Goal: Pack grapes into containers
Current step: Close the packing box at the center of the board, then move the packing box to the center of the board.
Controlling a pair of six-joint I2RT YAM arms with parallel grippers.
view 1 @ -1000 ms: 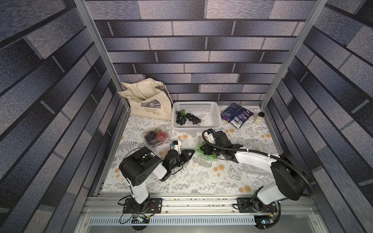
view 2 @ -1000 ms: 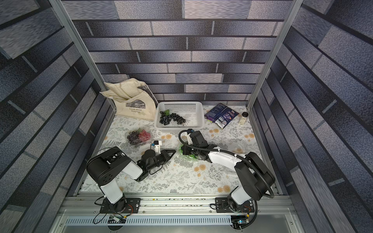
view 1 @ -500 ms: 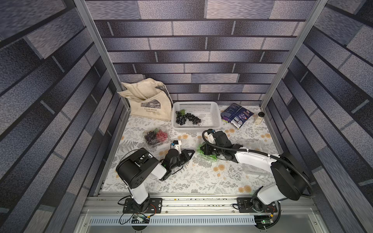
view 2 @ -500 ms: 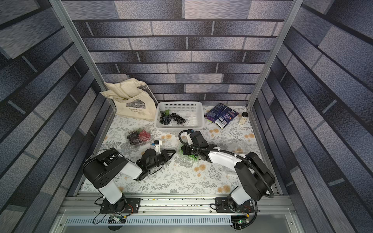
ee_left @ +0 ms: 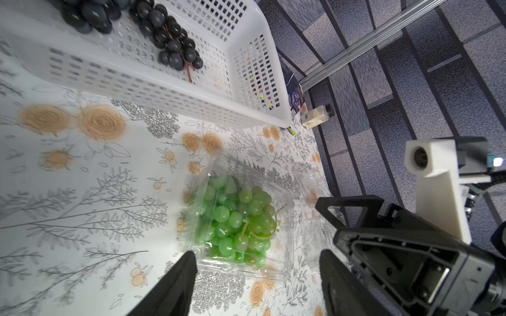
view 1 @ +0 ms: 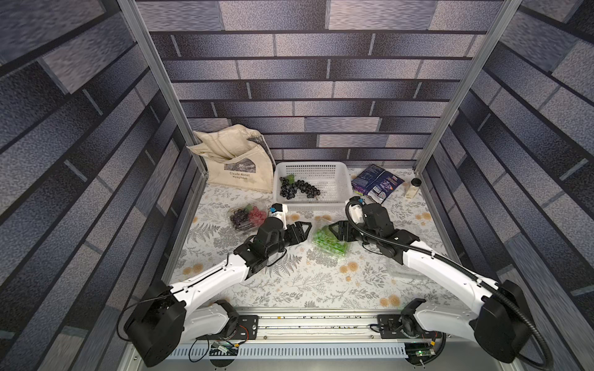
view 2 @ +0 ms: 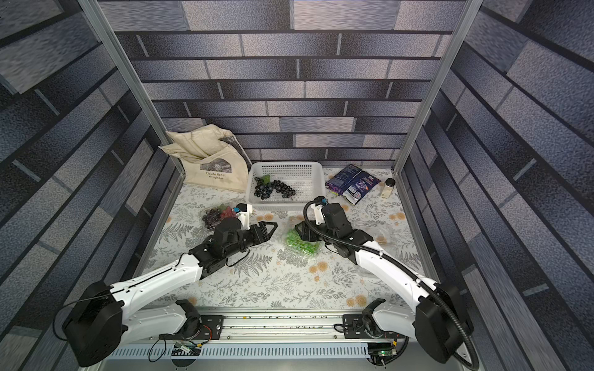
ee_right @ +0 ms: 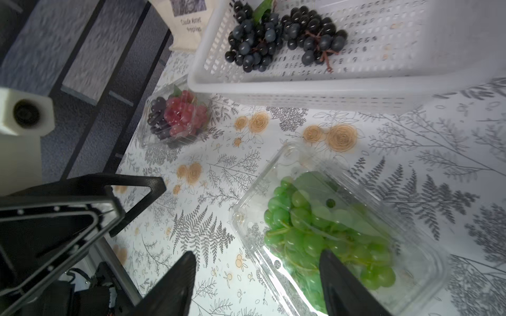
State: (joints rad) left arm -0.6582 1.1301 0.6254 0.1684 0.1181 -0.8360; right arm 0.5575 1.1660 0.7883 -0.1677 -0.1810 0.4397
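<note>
Bright green grapes (view 1: 329, 241) fill a clear container (ee_left: 273, 269) in the middle of the table, and its lid looks down over them. My left gripper (ee_left: 257, 260) is open at the container's left end, touching nothing. My right gripper (ee_right: 257, 255) is open at the right end, with one finger (ee_right: 339, 276) above the lid. Both top views show the two grippers (view 1: 307, 232) (view 1: 334, 231) facing each other across the box. A second container (view 1: 247, 218) holds red and dark purple grapes (ee_right: 175, 117). Dark grapes (view 1: 299, 189) lie in the white basket (view 1: 311, 205).
A cream tote bag (view 1: 238, 163) leans in the back left corner. A dark snack bag (view 1: 376, 183) and a small bottle (view 1: 414, 188) sit right of the basket. Clear empty plastic (ee_left: 309, 177) shows beside the right arm. Metal posts and walls close in both sides.
Both grippers have gone from shut to open. The container of green grapes lies where it was between them.
</note>
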